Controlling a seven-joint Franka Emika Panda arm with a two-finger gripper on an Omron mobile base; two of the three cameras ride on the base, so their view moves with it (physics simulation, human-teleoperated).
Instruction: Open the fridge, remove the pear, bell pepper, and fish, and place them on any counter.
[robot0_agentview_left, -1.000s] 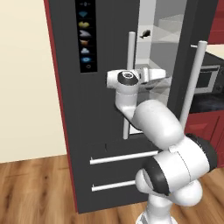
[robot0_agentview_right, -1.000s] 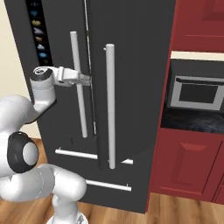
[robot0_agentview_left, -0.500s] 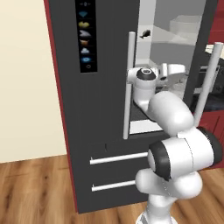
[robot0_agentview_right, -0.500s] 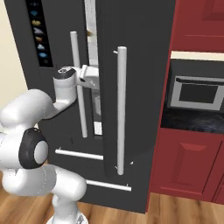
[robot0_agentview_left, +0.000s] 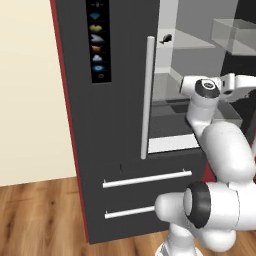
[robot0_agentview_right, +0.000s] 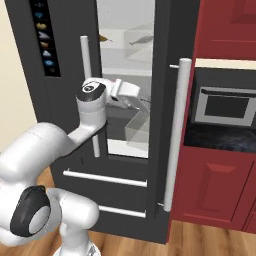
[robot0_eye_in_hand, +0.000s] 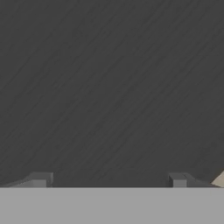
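Room: simulated kitchen with a cream wall at the left, a wood plank floor (robot0_agentview_left: 35, 210) and red cabinets (robot0_agentview_right: 215, 195) at the right.
Icon strip: a black vertical panel (robot0_agentview_left: 98, 40) on the fridge's left door carries small pictograms in blue, yellow, grey and white; no letters or brand name can be read.
Fridge: the tall dark grey fridge (robot0_agentview_left: 115, 125) has its left door shut, with a long silver bar handle (robot0_agentview_left: 147, 97), and two drawers below with horizontal silver bars (robot0_agentview_left: 146, 179).
Right door: swung open, its dark edge and silver handle (robot0_agentview_right: 176, 135) stand in front of the red cabinets.
Interior: pale shelves and a clear bin (robot0_agentview_right: 137, 127) show through the gap.
Pear: a small dark rounded item with a stem (robot0_agentview_left: 166, 38) sits on an upper shelf; too small to tell for certain.
Fish: a slim grey fish (robot0_agentview_right: 140, 40) lies on the upper shelf behind a clear box.
Gripper: the gripper (robot0_agentview_right: 142, 105) reaches into the open gap at mid height; in the hand view its two dark fingertips (robot0_eye_in_hand: 40, 178) stand wide apart before a plain dark grey surface, holding nothing.
Oven: a built-in steel oven (robot0_agentview_right: 225, 107) sits in the red cabinetry, above a black marbled counter (robot0_agentview_right: 220, 137).
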